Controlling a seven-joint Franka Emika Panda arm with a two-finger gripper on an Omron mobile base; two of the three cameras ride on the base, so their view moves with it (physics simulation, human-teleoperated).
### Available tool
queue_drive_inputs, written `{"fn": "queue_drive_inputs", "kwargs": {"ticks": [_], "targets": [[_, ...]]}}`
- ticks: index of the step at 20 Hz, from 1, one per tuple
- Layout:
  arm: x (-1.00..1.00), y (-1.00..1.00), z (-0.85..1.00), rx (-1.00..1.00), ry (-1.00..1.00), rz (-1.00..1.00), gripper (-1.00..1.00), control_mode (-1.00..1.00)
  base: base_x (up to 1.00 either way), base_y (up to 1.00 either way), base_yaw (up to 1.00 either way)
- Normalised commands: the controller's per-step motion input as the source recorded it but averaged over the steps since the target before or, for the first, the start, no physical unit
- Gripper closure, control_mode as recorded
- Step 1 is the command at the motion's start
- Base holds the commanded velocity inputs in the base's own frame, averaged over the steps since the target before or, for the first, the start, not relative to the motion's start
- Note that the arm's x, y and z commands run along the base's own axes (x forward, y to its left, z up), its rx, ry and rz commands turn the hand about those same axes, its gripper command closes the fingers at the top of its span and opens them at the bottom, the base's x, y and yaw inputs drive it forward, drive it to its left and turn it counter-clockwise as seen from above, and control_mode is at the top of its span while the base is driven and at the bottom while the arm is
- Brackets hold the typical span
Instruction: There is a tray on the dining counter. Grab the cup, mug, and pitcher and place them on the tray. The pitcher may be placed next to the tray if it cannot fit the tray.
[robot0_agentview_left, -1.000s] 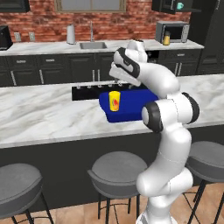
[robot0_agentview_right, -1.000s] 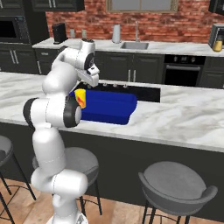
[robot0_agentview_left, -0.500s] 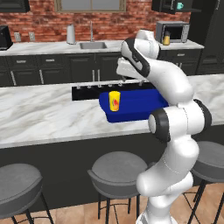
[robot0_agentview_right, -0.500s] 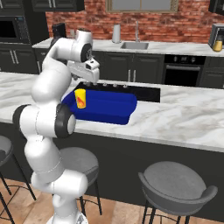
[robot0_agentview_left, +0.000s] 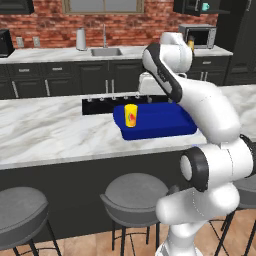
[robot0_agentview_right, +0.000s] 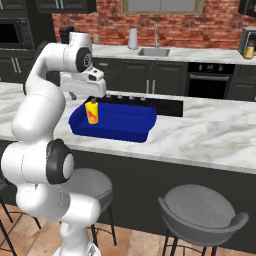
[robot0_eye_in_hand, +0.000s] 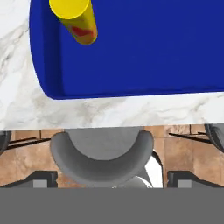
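The yellow cup with its red mark stands upright inside the deep-blue tray at its left end, on the dining counter. My gripper hangs open high over the near side of the tray, off to the side of the cup, holding nothing. In the hand view the cup stands at the top left in the tray, and the fingertips are spread wide. An amber pitcher stands by the microwave on the far wall counter. A light teal thing, perhaps the mug, sits high in the cabinet above.
A black cooktop strip lies behind the tray. Round grey stools line the near side of the island. The back counter holds a sink, a white roll and a microwave.
My arm has folded back and down, its elbow moving away from the tray, and the hand has lifted slightly. The cup has stayed put in the tray. The gripper stayed open.
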Motion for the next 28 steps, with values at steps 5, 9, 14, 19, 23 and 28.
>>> {"fn": "queue_drive_inputs", "kwargs": {"ticks": [5,9,14,19,23,28], "targets": [[-0.92,-0.14,0.05,-0.01,0.0,0.22,-1.0,-1.0,0.0,0.0,0.0],[-0.91,-0.39,0.0,0.0,-0.01,0.01,-1.0,-1.0,0.0,0.0,0.0],[-0.67,-0.22,0.06,0.0,-0.04,0.0,-1.0,-1.0,0.0,0.0,0.0],[-0.47,-0.01,0.25,-0.04,0.0,0.0,-1.0,-1.0,0.0,0.0,0.0],[-0.49,-0.04,0.17,-0.06,0.0,-0.02,-1.0,-1.0,0.0,0.0,0.0],[-0.31,-0.11,0.1,0.0,0.0,-0.03,-1.0,-1.0,0.0,0.0,0.0]]}}
